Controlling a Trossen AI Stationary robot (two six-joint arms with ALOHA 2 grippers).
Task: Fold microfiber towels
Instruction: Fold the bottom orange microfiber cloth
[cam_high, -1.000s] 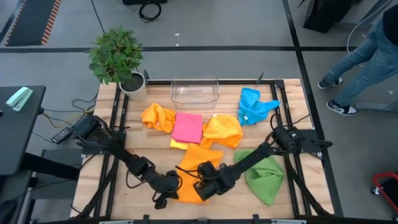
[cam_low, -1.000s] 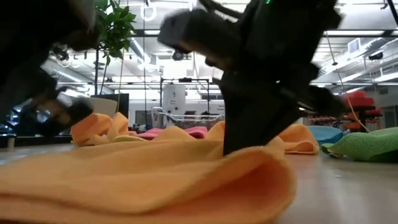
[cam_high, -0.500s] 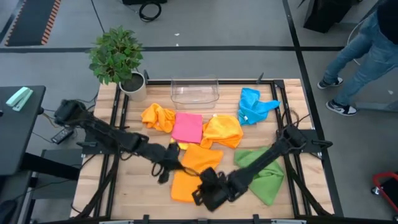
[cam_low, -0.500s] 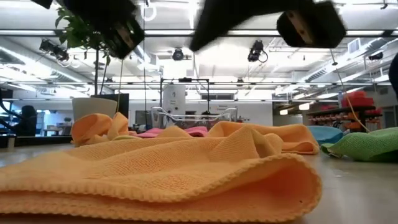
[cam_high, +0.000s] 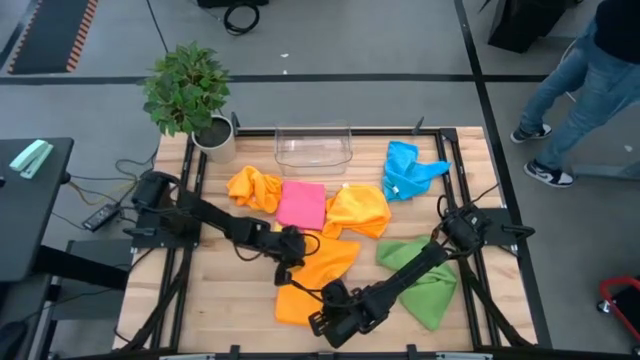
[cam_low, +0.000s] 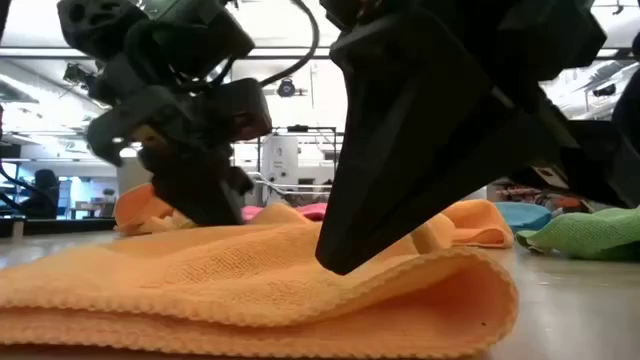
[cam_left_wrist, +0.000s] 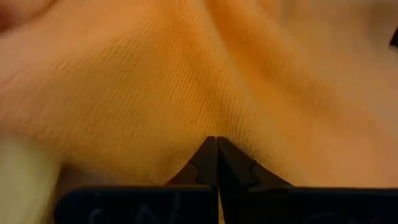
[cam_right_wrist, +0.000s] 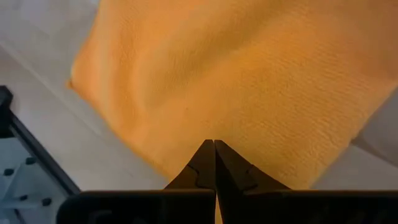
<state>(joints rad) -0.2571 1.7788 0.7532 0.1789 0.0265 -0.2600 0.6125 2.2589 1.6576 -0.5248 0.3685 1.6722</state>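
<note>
Both the left gripper (cam_high: 290, 247) and right gripper (cam_high: 325, 305), fingers pressed together, touch the near orange towel (cam_high: 312, 275).

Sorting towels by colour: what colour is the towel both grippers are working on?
Orange towel, clearest in the high view.

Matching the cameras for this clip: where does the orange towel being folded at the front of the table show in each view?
High view: orange towel front centre, between both arms.
Low view: fills the foreground.
Left wrist view: fills the frame.
Right wrist view: upper part, over bare table.
Shared landmark: shut fingers of both arms press on it, left, right.
</note>
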